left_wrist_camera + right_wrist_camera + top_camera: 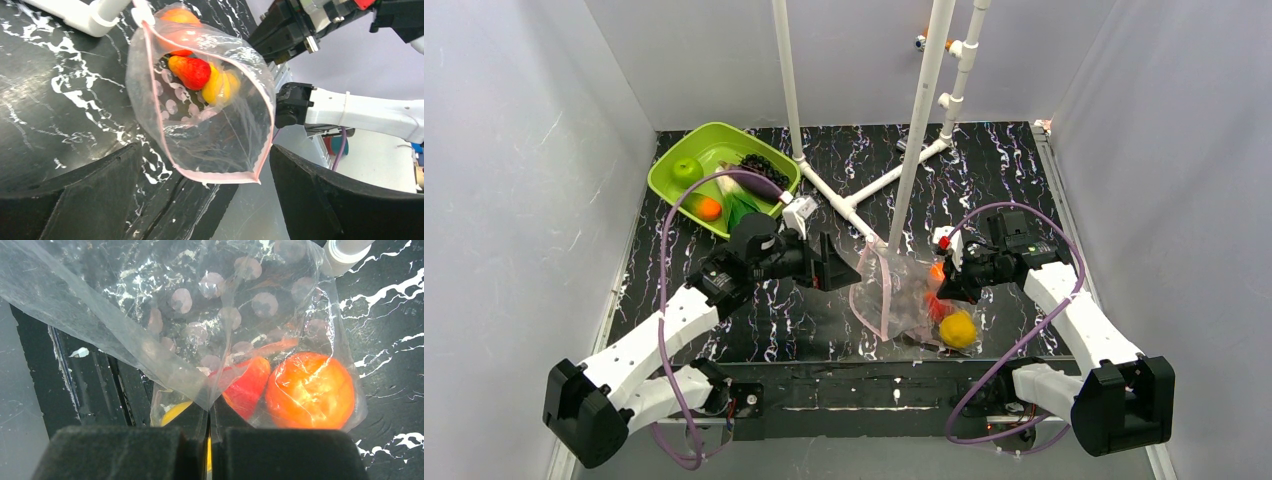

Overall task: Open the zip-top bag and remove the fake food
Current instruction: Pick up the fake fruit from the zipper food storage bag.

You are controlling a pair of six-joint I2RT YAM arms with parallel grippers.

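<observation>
Since the mouth of the bag [210, 135] faces the left arm, the reach-in looks like that arm's job.

- Rear left of counter [1004, 170]: green tray [660, 180], some fake fruit in it, well apart from the bag.
- Left fingers [832, 268]: spread wide, empty, just short of the pink-edged mouth.
- Bag: long axis runs left to right between the arms, mouth left.
- Red piece [192, 71], lemon [220, 86] and orange [310, 390]: deep at the far end.
- Right fingers [209, 440]: pinched shut on the bag there.
- Room: white pipe stand [919, 130] close behind; counter's front edge near.
</observation>
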